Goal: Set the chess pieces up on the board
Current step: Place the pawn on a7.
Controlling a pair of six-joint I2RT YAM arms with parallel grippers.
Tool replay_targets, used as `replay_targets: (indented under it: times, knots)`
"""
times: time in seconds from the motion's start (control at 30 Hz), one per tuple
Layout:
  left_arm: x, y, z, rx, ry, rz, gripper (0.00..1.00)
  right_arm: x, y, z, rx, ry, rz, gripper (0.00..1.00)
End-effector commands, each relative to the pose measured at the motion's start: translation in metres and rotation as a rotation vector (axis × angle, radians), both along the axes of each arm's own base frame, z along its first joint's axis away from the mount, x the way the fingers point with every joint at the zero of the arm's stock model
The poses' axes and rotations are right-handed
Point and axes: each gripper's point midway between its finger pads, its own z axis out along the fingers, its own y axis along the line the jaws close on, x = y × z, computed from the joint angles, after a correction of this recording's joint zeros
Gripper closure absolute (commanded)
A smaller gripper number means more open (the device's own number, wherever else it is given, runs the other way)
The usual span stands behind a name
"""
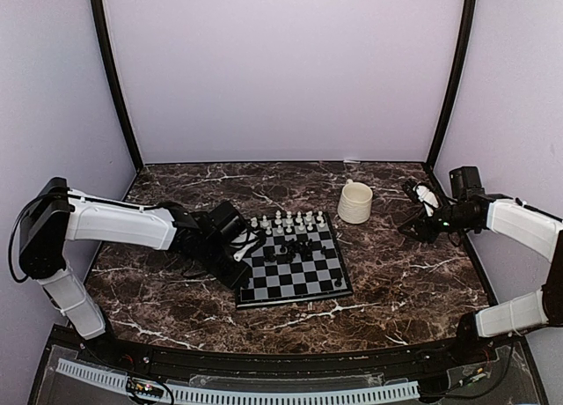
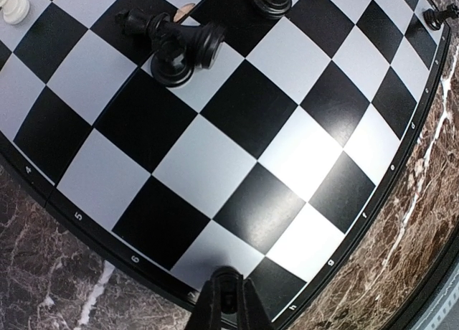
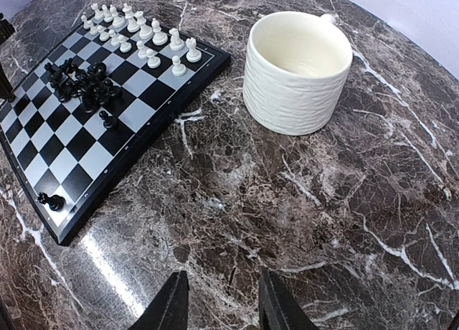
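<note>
The board lies mid-table. Several white chess pieces stand in rows along its far edge. Black chess pieces lie jumbled in a heap just in front of them, and one black piece stands alone near the board's near right corner. My left gripper hangs over the board's left edge; in the left wrist view the left gripper is shut on a small black chess piece above a corner of the board. My right gripper is open and empty above bare marble.
A cream mug stands upright and empty right of the board's far corner, between the board and my right gripper. In the right wrist view the mug is ahead and the board lies to the left. Lilac walls enclose the table.
</note>
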Motion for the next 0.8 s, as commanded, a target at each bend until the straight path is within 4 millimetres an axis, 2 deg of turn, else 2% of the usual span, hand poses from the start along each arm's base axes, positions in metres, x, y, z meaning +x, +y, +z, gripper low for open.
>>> replay_targets:
  times: [0.0, 0.3, 0.57, 0.63, 0.77]
  knots:
    - [0.008, -0.006, 0.004, -0.003, -0.029, -0.004, 0.93, 0.003, -0.002, -0.001, -0.006, -0.017, -0.004, 0.65]
    - [0.010, -0.005, 0.004, 0.008, -0.037, 0.006, 0.86, 0.004, -0.002, -0.002, -0.005, -0.015, -0.004, 0.65]
    - [0.010, -0.006, 0.007, 0.000, -0.036, 0.007, 0.74, 0.004, -0.002, -0.002, -0.004, -0.013, -0.004, 0.65]
    - [0.009, -0.007, 0.013, -0.009, -0.037, 0.005, 0.71, 0.004, -0.002, -0.003, -0.004, -0.012, -0.003, 0.65]
    - [0.015, -0.017, 0.046, -0.059, -0.062, 0.000, 0.63, 0.003, -0.002, -0.002, -0.004, -0.014, -0.002, 0.65]
